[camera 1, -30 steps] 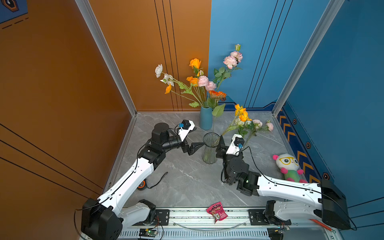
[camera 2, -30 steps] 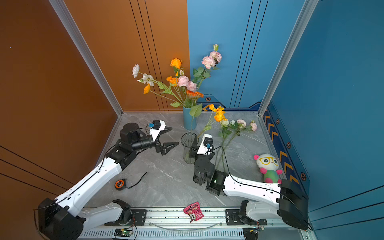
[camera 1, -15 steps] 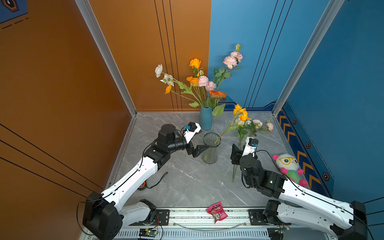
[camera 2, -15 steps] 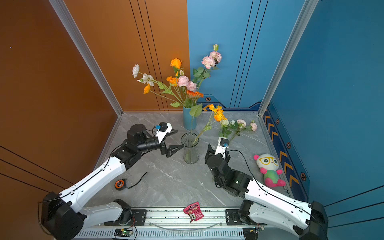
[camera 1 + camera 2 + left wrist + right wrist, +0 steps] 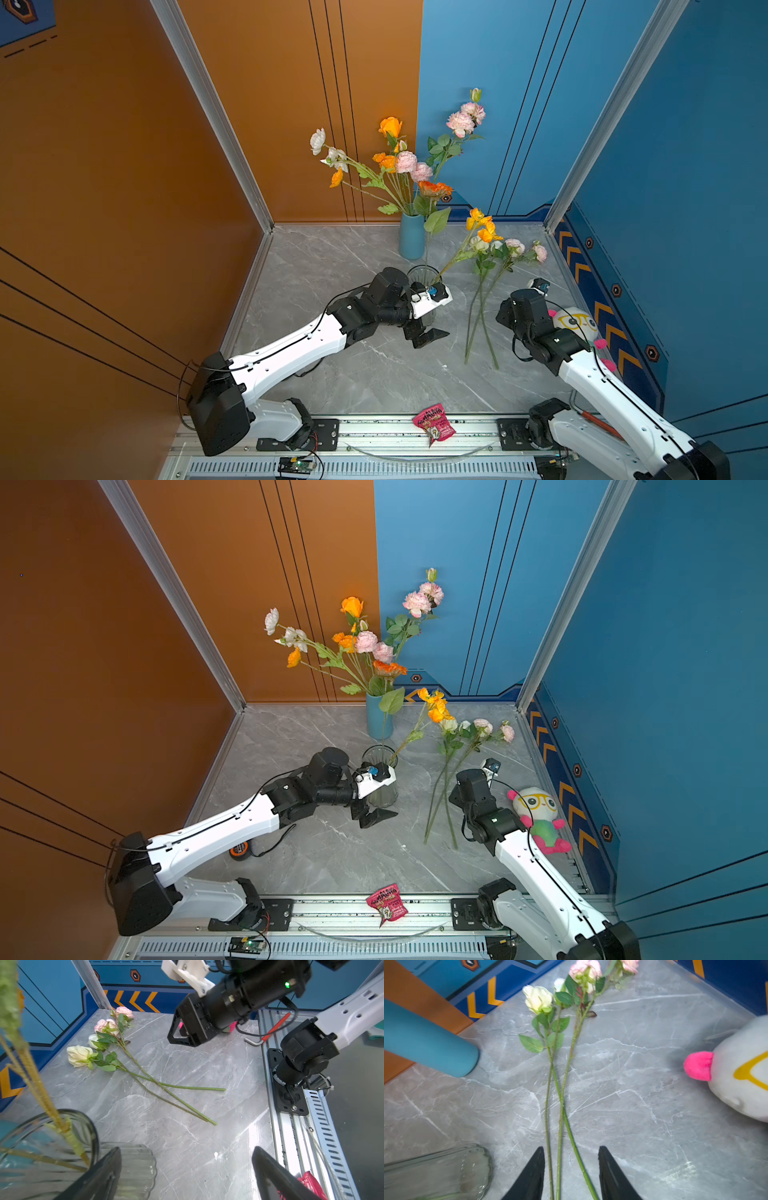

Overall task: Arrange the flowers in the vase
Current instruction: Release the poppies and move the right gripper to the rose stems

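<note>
Over the worktop we hold our right claw, jaws apart, astride the loose flowers, likely needing next to close on one stem.

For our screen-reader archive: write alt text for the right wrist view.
Three long-stemmed flowers lie on the grey marble table, their stems passing between the open jaws of the right gripper. A blue vase, a clear glass vase and a plush toy sit nearby.

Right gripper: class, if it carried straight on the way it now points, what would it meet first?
Most likely the loose flower stems lying on the table: in the right wrist view they run between the open jaws of the right gripper. Its height above them is unclear.
</note>
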{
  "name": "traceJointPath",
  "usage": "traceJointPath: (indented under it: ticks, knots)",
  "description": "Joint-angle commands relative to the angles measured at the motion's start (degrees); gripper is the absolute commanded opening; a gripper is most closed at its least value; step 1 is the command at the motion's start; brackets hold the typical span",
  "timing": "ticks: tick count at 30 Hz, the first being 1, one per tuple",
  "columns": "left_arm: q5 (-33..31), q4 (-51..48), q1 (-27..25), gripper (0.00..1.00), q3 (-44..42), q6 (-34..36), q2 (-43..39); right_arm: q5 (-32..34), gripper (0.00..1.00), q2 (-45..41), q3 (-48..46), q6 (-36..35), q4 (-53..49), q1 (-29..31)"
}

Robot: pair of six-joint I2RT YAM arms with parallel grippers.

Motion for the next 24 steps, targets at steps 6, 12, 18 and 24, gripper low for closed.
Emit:
traceJointPath:
  ticks: [6, 12, 18, 24]
  knots:
    - [-3.1, -4.5, -1.6, 0.98, 1.6, 3.6, 0.5, -18.9, 0.38, 14.3, 0.9, -1.9, 9.4, -13.3]
    - [-3.5, -5.0, -1.8, 0.98, 1.8, 4.0, 0.7, -26.5, 0.34, 26.3, 4.0, 0.3, 19.2, -15.9]
    - [-4.1, -5.0, -2.1, 0.98, 1.7, 4.2, 0.6, -26.5, 0.33, 34.2, 5.4, 1.7, 25.7, -15.3]
    - [-4.1, -5.0, -2.1, 0.98, 1.7, 4.3, 0.5, -26.3, 0.32, 39.6, 7.0, 2.2, 30.8, -14.4]
